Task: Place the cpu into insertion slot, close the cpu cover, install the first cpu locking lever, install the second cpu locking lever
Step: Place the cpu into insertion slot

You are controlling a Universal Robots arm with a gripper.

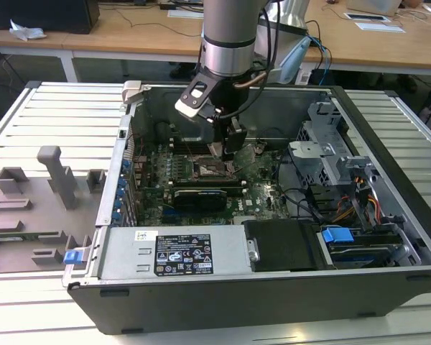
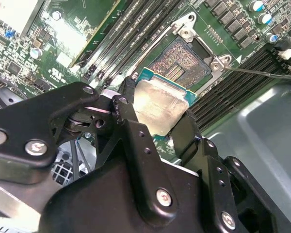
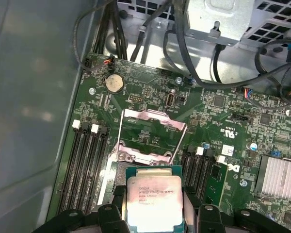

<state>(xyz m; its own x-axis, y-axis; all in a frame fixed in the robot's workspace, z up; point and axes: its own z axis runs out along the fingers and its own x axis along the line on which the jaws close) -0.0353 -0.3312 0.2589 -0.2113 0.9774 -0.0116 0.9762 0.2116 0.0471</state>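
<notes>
My gripper (image 2: 157, 110) is shut on the cpu (image 2: 160, 104), a flat square chip with a pale metal top, held by two opposite edges between black fingers (image 2: 127, 104). In both wrist views the chip hangs just above the green board, close to the insertion slot (image 2: 182, 63), which lies uncovered with its dark pin field showing. In the first wrist view the cpu (image 3: 154, 196) sits in the gripper (image 3: 154, 206), and the cpu cover (image 3: 153, 116), a silvery frame plate, is swung open beyond it. In the exterior view the gripper (image 1: 226, 147) hovers over the slot (image 1: 208, 170).
Long black memory slots (image 3: 87, 160) flank the socket on both sides. A thin metal lever (image 2: 262, 73) juts out beside the socket. Cables (image 3: 184, 53) and a metal drive cage (image 1: 330, 144) stand near, with the case wall (image 3: 34, 97) alongside and a power supply (image 1: 176, 251) in front.
</notes>
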